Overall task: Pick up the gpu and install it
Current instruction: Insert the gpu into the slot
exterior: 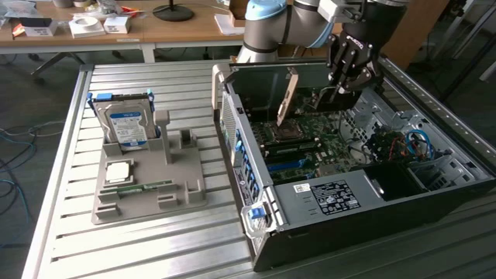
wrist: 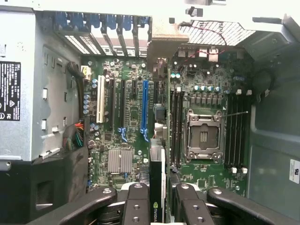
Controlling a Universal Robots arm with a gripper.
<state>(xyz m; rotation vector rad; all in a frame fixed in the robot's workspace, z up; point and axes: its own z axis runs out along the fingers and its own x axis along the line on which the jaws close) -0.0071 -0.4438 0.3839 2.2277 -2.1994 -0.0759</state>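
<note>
- The table (exterior: pixel 155 250) is made of metal slats. Toward the exterior view's left a grey tray (exterior: pixel 143 202) lies flat on it, set in from the table's edge.
- At the back of the tray a silver drive (exterior: pixel 115 111) stands upright in a holder. Its blue label (exterior: pixel 129 131) faces the camera, but the print is too small to read.
- In front of the drive a square silver chip (exterior: pixel 118 171) lies in a tray pocket. A green stick (exterior: pixel 139 188) lies flat just in front of the chip.
- A strip of bare slats separates the tray from the case (exterior: pixel 372 238). The case lies on its side with its open side up.
- Blue clips (exterior: pixel 241 156) run along the case edge nearest the tray.
- At the near end of the case a grey box (exterior: pixel 298 214) carries a dark sticker (exterior: pixel 329 196). Its white print is not legible.
- The board (exterior: pixel 310 152) covers the case floor. The wrist view shows its blue slot (wrist: pixel 144 103) and square metal socket (wrist: pixel 204 136).
- The gpu (exterior: pixel 288 96) stands on edge inside the case, over the board, with its tan face toward the exterior view's left.
- In the wrist view the gpu (wrist: pixel 158 208) is seen edge-on and carries an NVIDIA mark. It lines up between the blue slot and the socket. Whether it sits in a slot cannot be told.
- The tool (exterior: pixel 338 88) hangs into the case from above, close to the far wall. Its black fingers (wrist: pixel 136 204) are closed on the gpu, one on each side.
- Toward the exterior view's right, blue cables (exterior: pixel 419 142) loop in the case corner.
</note>
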